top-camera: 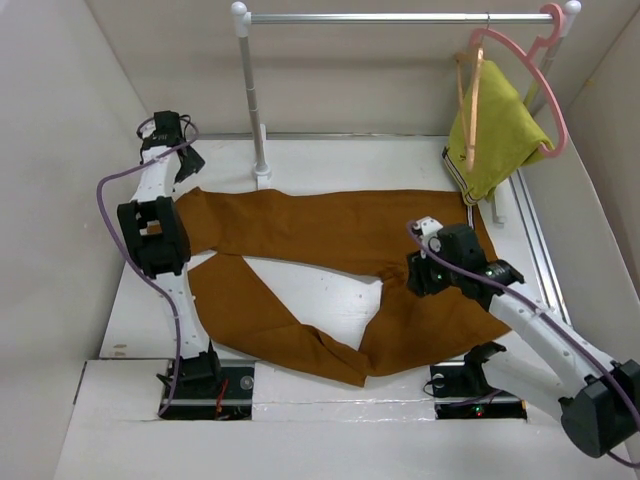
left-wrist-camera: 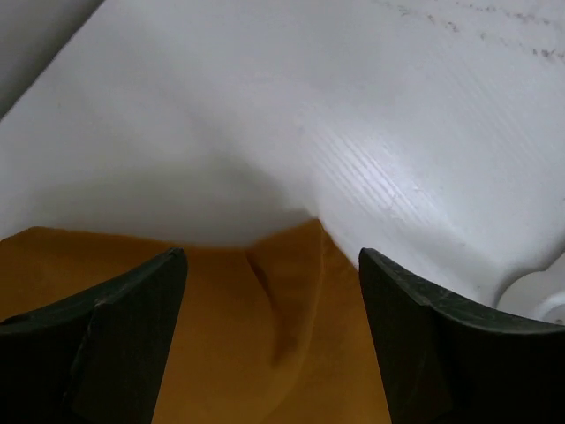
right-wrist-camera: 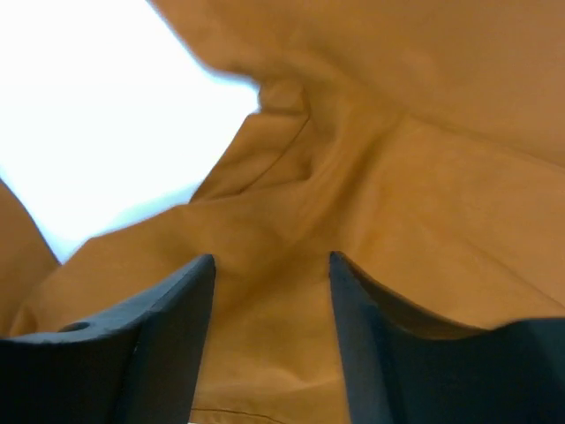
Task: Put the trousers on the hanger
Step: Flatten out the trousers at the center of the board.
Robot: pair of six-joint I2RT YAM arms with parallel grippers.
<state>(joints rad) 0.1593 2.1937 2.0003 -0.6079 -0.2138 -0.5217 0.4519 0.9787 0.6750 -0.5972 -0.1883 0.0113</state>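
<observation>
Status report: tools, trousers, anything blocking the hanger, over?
Left tool open at trousers' edge. Right tool half open over the cloth, gripping nothing. Trousers spread on table. Wooden hanger on rail, yellow-green garment hanging against it.

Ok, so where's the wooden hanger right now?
The wooden hanger hangs on the rail at the far right of the top view, against the yellow-green cloth and just left of the pink hanger.

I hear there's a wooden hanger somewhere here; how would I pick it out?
Find the metal rail across the back; at its right end two hangers hang beside a yellow-green cloth. The wooden hanger is the thin light-brown strip to the cloth's left, seen nearly edge-on, unlike the thicker pink plastic hanger looping round the right.
</observation>
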